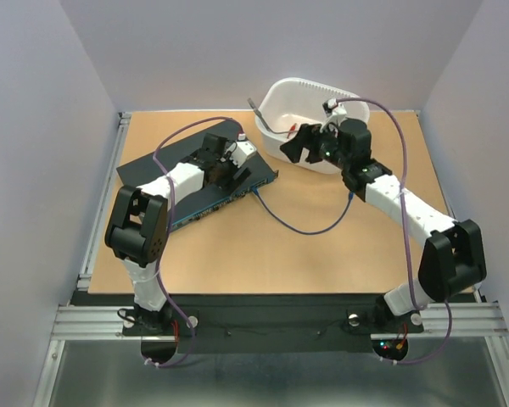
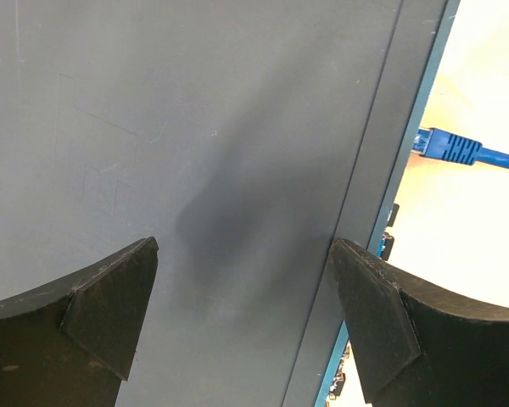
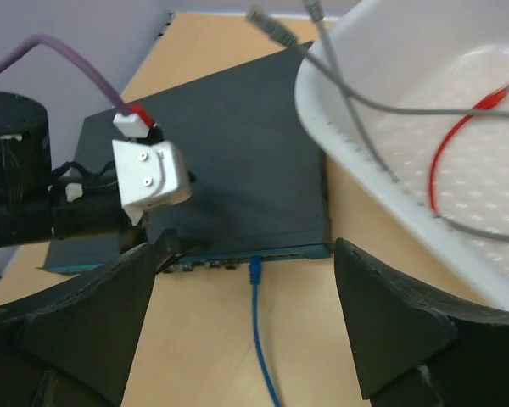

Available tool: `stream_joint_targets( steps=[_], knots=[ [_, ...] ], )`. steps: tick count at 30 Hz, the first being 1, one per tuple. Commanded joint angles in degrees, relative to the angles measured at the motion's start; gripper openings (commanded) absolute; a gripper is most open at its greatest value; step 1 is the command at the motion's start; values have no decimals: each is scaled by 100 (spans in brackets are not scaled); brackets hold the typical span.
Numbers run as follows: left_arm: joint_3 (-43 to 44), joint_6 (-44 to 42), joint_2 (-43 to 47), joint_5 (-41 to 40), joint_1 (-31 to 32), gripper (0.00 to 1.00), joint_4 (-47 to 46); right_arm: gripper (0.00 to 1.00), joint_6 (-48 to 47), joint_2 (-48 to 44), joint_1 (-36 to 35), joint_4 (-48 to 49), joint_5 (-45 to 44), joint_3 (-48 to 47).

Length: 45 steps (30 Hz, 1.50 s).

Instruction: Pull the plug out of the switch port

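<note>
plug (image 3: 254, 270) appears seated in switch (image 3: 237, 153) port | left gripper (image 2: 244, 284) open, empty, over switch | right gripper (image 3: 246, 280) open, empty | pull pending

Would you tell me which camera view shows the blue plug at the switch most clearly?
The left wrist view: the blue plug is large and sharp against the switch edge. The right wrist view shows it small, at the switch's front; the top view shows only a tiny blue end.

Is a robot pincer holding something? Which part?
Nothing is held. The left pincer and right pincer stand open and empty. The plug is untouched.
</note>
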State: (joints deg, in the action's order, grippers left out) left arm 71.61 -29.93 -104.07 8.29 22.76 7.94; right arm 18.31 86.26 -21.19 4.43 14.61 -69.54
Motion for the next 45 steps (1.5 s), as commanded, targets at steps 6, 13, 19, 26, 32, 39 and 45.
stream_joint_targets(
  steps=[6,13,19,26,32,39,45],
  knots=[
    [-200,49,265,278,-18,95,155,80,1939,1006,-526,2658,798,1372],
    [-271,93,221,304,-18,95,93,72,2440,2342,-650,3161,903,1039],
    [-324,84,124,217,-26,95,5,66,3020,3010,-667,3766,1149,1047],
    [-297,84,98,216,-18,95,-30,55,3363,3388,-834,4039,991,1004],
    [-288,84,124,190,-26,95,-30,43,3627,3696,-896,4373,649,889],
    [-297,75,115,190,-18,95,-47,38,3882,3969,-904,4672,631,731],
    [-288,67,98,181,-26,95,-56,36,3996,4030,-904,4822,630,696]
  ],
)
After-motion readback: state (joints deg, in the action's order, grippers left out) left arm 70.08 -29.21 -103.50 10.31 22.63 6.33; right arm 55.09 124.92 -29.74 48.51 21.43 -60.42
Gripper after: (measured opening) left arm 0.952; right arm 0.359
